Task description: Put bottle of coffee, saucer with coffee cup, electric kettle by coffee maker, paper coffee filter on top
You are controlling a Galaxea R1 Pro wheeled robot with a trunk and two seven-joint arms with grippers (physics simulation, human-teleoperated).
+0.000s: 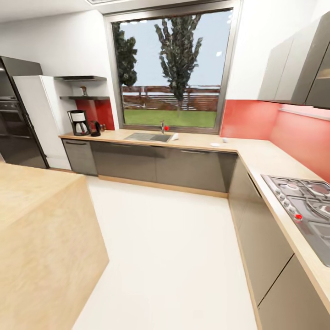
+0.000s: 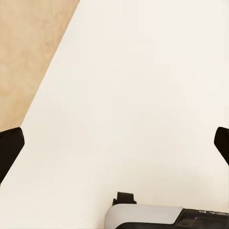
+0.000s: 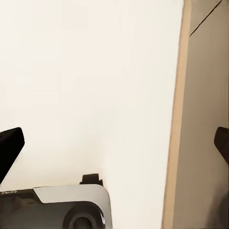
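Open white floor (image 1: pixel 169 247) runs between the wooden island (image 1: pixel 41 238) and the cabinet fronts (image 1: pixel 261 247) toward the kitchen countertop (image 1: pixel 197 141).

The left hand (image 2: pixel 114 143) has black fingertips (image 2: pixel 9 148). The right hand (image 3: pixel 114 145) looks the same.

A large window (image 1: pixel 173 64) fills the upper middle, two tall trees (image 1: pixel 178 50) and a lawn behind it. Below it sits a steel sink (image 1: pixel 147 136) with a tap (image 1: pixel 162 126). A gas hob (image 1: pixel 306 201) lies lower right, a wooden island (image 1: pixel 41 238) lower left, a black oven column (image 1: pixel 13 119) far left, and grey wall cabinets (image 1: pixel 298 64) upper right.
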